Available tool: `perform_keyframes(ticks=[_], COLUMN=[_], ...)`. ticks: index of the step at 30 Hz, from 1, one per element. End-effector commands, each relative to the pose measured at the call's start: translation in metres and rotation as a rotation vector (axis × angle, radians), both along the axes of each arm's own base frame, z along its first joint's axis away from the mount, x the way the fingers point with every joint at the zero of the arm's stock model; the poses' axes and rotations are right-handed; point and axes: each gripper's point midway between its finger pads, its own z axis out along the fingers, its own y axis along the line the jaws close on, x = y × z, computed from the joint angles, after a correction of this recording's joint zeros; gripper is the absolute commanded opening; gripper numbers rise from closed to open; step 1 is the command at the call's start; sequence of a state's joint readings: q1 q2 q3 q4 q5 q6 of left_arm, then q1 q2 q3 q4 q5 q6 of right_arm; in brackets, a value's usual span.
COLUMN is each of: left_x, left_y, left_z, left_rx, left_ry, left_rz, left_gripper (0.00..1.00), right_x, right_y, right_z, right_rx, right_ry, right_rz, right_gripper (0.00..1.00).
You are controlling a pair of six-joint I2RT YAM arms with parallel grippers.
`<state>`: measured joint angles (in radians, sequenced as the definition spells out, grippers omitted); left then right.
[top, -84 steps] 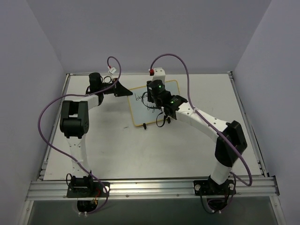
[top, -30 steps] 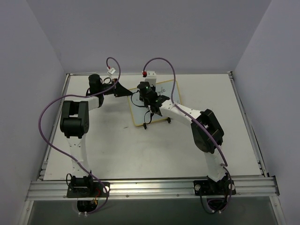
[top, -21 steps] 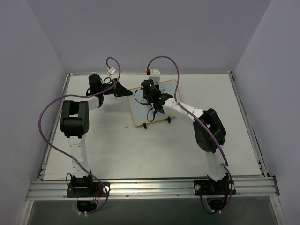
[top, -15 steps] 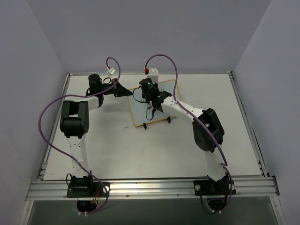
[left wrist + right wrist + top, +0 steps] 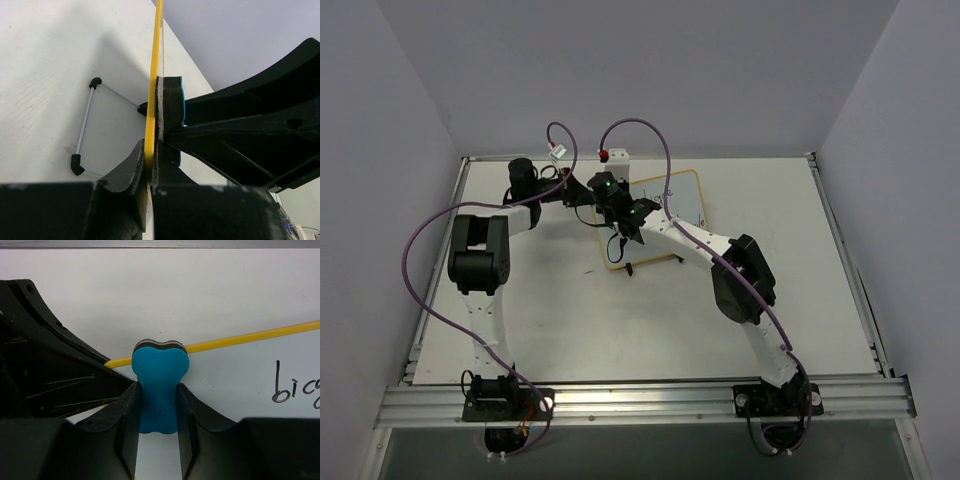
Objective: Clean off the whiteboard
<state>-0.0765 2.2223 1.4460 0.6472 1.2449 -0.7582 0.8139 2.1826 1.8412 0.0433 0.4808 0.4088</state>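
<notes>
The whiteboard (image 5: 678,195) stands tilted on its black clip feet at the back middle of the table. My left gripper (image 5: 582,196) is shut on the board's yellow rim (image 5: 152,95) at its left edge. My right gripper (image 5: 612,212) is shut on the blue bone-shaped eraser (image 5: 160,382). It presses the eraser's felt face against the board (image 5: 240,375) at the yellow rim, right beside the left gripper's finger (image 5: 45,365). The eraser also shows edge-on in the left wrist view (image 5: 170,102). Black handwriting (image 5: 295,385) shows on the board to the eraser's right.
One black-tipped wire clip foot (image 5: 82,127) rests on the white table (image 5: 570,310) behind the board. Purple cables (image 5: 650,135) loop above both wrists. The table's raised metal edges (image 5: 840,240) and the grey walls close in the sides.
My right gripper has swept the eraser leftward across the board to its left rim, next to the left gripper. The left gripper has held the rim without moving.
</notes>
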Motion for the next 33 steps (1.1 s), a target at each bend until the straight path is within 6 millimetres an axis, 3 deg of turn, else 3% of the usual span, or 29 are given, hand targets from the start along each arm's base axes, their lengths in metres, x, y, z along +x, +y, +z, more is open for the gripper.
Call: perform_keyframes(ticks=[1, 5, 6, 16, 23, 28, 33], left_x=[-0.011, -0.010, -0.010, -0.010, -0.012, -0.013, -0.014], left_y=[-0.003, -0.003, -0.003, -0.003, -0.004, -0.006, -0.007], left_z=[0.011, 0.011, 0.011, 0.012, 0.013, 0.014, 0.014], left_rx=[0.001, 0.000, 0.000, -0.001, -0.001, -0.002, -0.002], left_ry=[-0.121, -0.123, -0.123, -0.125, -0.125, -0.128, -0.128], left_rz=[-0.073, -0.070, -0.070, -0.069, -0.074, -0.082, -0.083], left_gripper=[0.02, 0.02, 0.02, 0.02, 0.02, 0.02, 0.02], right_x=[-0.003, -0.013, -0.018, -0.046, -0.040, -0.022, -0.013], right_y=[-0.004, -0.018, -0.026, -0.058, -0.113, -0.144, -0.125], right_z=[-0.013, -0.035, -0.049, -0.077, -0.096, -0.093, -0.067], right_rx=[-0.020, -0.040, -0.060, -0.043, -0.062, -0.073, -0.020], right_ry=[0.007, 0.030, 0.046, 0.108, 0.146, 0.148, 0.111], right_rz=[-0.055, -0.111, -0.124, -0.160, -0.220, -0.259, -0.213], right_gripper=[0.00, 0.00, 0.00, 0.00, 0.00, 0.00, 0.00])
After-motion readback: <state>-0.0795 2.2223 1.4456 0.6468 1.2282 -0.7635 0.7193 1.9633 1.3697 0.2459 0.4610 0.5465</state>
